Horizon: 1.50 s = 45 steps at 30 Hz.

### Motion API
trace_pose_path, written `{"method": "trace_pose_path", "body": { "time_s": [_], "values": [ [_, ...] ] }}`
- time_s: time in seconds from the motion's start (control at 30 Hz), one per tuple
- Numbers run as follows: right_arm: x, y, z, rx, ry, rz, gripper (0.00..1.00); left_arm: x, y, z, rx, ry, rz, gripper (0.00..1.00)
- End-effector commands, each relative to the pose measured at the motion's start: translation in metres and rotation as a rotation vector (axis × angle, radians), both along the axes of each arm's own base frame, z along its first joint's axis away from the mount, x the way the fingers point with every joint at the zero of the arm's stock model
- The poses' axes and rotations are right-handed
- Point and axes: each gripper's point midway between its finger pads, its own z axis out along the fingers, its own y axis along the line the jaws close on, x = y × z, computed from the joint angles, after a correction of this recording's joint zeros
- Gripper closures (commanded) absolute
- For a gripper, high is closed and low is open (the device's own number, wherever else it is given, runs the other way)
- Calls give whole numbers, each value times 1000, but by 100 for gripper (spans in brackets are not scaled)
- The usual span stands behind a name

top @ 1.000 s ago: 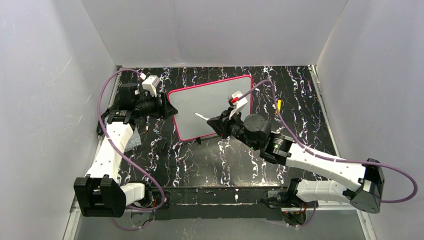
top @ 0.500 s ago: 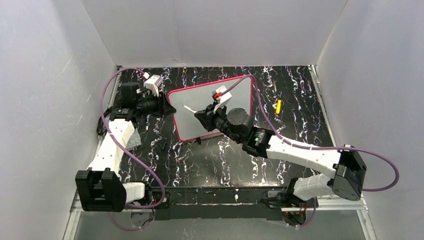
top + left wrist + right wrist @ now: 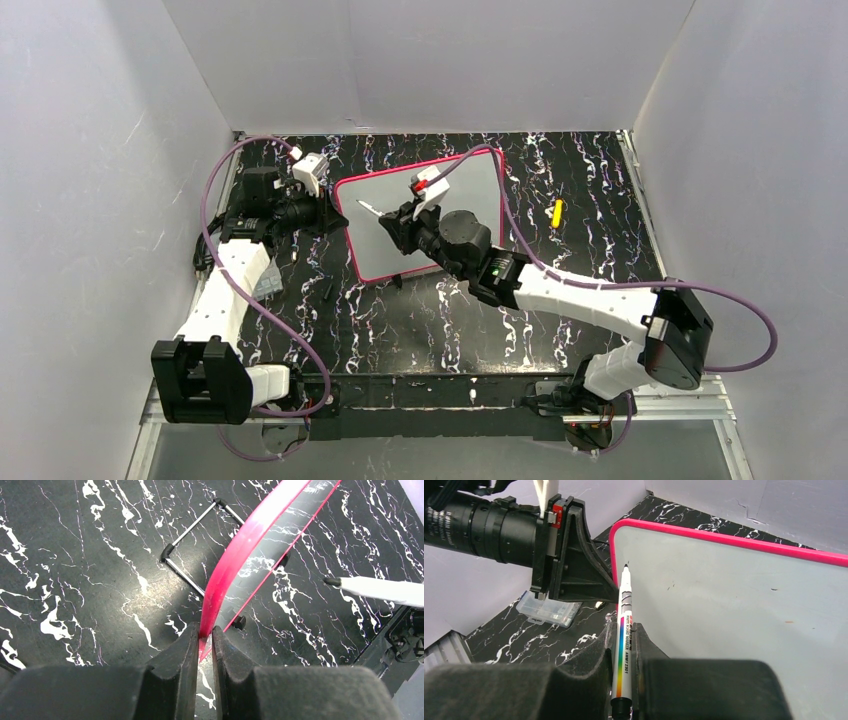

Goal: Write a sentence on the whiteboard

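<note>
The whiteboard (image 3: 478, 190), pink-framed, stands tilted at the back middle of the marbled table. My left gripper (image 3: 333, 215) is shut on its left edge; in the left wrist view the fingertips (image 3: 204, 632) pinch the pink frame (image 3: 240, 555). My right gripper (image 3: 396, 224) is shut on a white marker (image 3: 371, 208) with a rainbow stripe. In the right wrist view the marker (image 3: 624, 605) juts from the gripper (image 3: 625, 630), its black tip just off the whiteboard (image 3: 734, 595) near the upper left corner. No sentence shows on the board, only tiny specks.
A yellow item (image 3: 557, 212) lies right of the board. A clear plastic box (image 3: 266, 283) sits beside the left arm, and a small black piece (image 3: 327, 289) lies near it. A wire stand (image 3: 195, 545) sits behind the board, and a black foot at its front lower edge. Grey walls enclose the table.
My left gripper has closed onto the board's left edge. My right arm has carried the marker left and up across the board toward its upper left corner.
</note>
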Motion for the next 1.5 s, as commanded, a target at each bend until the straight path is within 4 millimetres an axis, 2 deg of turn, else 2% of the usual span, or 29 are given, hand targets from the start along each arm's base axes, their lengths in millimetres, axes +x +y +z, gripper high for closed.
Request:
{"method": "trace_pose_path", "body": {
  "time_s": [0.0, 0.13, 0.83, 1.0, 1.3, 1.47],
  "values": [
    [11, 6, 38, 82, -70, -36, 99, -6, 4, -4, 30, -20, -16, 96],
    [14, 8, 37, 78, -77, -45, 99, -8, 3, -3, 34, -33, -27, 100],
    [28, 22, 28, 46, -92, -76, 99, -14, 0, 0, 49, -69, -57, 100],
    [34, 15, 22, 26, -82, -128, 99, -15, 0, -1, 51, -71, -58, 100],
    [42, -14, 17, 22, -71, -253, 99, -14, 0, 0, 54, -72, -55, 100],
    [41, -15, 16, 20, -72, -251, 99, -15, 0, 0, 54, -75, -56, 100]
  ]
}}
